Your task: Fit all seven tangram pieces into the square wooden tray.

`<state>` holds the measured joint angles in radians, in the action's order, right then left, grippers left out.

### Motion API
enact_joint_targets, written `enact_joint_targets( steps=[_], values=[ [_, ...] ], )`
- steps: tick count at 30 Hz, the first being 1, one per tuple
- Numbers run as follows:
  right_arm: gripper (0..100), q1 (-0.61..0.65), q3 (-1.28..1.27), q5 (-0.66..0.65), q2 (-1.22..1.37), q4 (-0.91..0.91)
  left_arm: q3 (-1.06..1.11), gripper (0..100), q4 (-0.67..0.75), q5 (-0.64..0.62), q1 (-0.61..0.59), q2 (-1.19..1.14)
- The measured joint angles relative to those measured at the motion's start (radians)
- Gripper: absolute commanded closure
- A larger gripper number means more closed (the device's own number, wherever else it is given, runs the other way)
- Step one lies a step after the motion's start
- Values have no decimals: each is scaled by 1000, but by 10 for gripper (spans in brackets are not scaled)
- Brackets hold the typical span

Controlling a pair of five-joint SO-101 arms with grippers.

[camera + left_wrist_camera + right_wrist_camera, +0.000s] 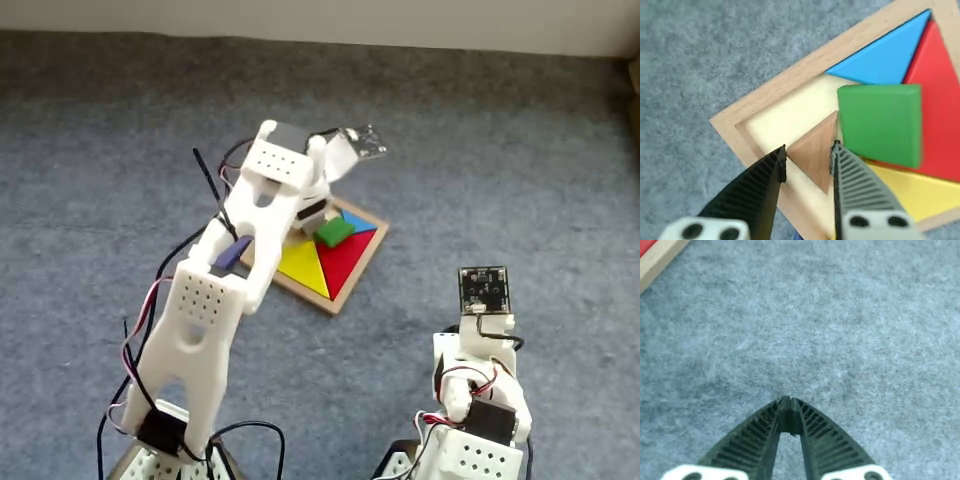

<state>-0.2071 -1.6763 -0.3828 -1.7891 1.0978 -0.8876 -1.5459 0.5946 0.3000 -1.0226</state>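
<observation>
The square wooden tray (767,90) lies on grey carpet, also seen from above as the tray (358,275). In it lie a blue triangle (885,55), a red triangle (940,115) and a yellow triangle (910,195). A green square (880,125) sits against them and seems to overlap the red and yellow pieces. My left gripper (808,156) hangs over the tray's bare pale floor, closing around a small wood-coloured triangle (812,150). My right gripper (786,401) is shut and holds nothing, low over the carpet near one tray corner (655,257).
The left arm (235,270) stretches across the tray's near-left part and hides it from above. The right arm (478,390) is folded at the front right. Carpet lies all around the tray; a pale wall (400,20) bounds the far side.
</observation>
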Motion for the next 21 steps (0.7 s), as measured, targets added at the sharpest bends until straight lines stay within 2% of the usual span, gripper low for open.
enact_joint_targets(
  steps=[7, 13, 21],
  values=[
    [989, 0, 0, 0, 0, 0, -2, 934, -35, 34, 0, -6],
    [989, 0, 0, 0, 0, 0, -86, 986, -164, 40, -6, -21],
    [989, 0, 0, 0, 0, 0, -167, 989, -199, -18, -6, -29]
  ],
)
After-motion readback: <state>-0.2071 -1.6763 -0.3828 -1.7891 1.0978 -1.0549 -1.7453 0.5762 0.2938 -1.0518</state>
